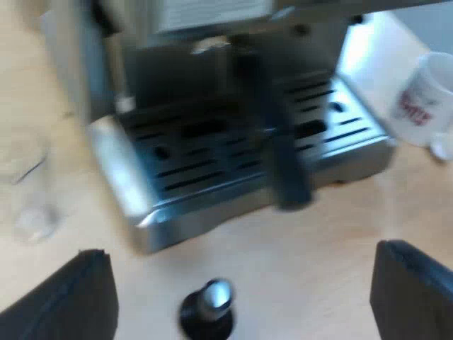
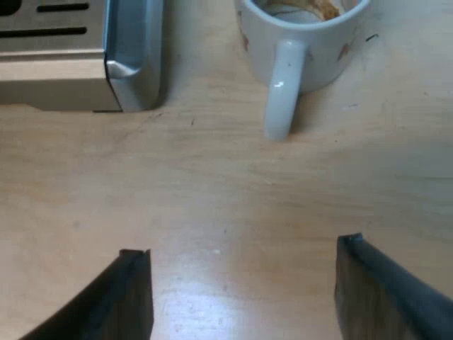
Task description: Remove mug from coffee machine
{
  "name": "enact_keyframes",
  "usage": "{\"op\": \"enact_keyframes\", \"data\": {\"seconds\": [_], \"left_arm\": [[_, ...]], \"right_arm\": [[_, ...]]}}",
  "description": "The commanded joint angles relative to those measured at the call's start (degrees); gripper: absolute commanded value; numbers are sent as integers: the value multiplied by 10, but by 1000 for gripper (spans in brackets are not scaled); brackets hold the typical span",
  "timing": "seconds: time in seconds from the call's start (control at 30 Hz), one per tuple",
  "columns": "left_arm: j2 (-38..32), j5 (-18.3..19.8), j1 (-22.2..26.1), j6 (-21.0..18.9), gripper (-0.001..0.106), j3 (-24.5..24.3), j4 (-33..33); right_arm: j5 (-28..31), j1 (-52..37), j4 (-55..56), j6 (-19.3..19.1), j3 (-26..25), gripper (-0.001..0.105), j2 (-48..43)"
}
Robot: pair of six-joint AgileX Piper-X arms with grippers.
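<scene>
While its two black fingers point(image 2: 131, 297) stand wide apart with nothing between them, the right gripper point(image 2: 242, 246) hangs over bare wooden table point(image 2: 226, 184). Just beyond it the white mug point(image 2: 322, 49) sits on the wood, off the machine, its handle point(image 2: 282, 85) turned toward the gripper and brown marks inside its rim. Near the mug, but not touching it, is a metal corner of the espresso machine point(image 2: 131, 57). The left gripper point(image 1: 239, 251) is likewise spread and holds nothing; a tamper point(image 1: 207, 312) stands on the table between its fingers. Beyond the tamper lies the machine's slotted drip tray point(image 1: 212, 170), with a dark handle point(image 1: 279, 149) jutting out over it from the machine's front. A measuring glass point(image 1: 32, 191) stands by one end of the tray, and the mug point(image 1: 425, 99) by the other.
</scene>
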Motion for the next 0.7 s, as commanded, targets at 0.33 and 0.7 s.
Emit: {"op": "enact_keyframes", "data": {"seconds": [0.33, 0.7], "left_arm": [[0, -119, 16, 13, 79, -9, 128], [-59, -169, 16, 25, 79, -9, 166]], "right_arm": [[-32, -149, 21, -99, -8, 58, -39], [20, -149, 37, -129, 8, 58, -168]]}}
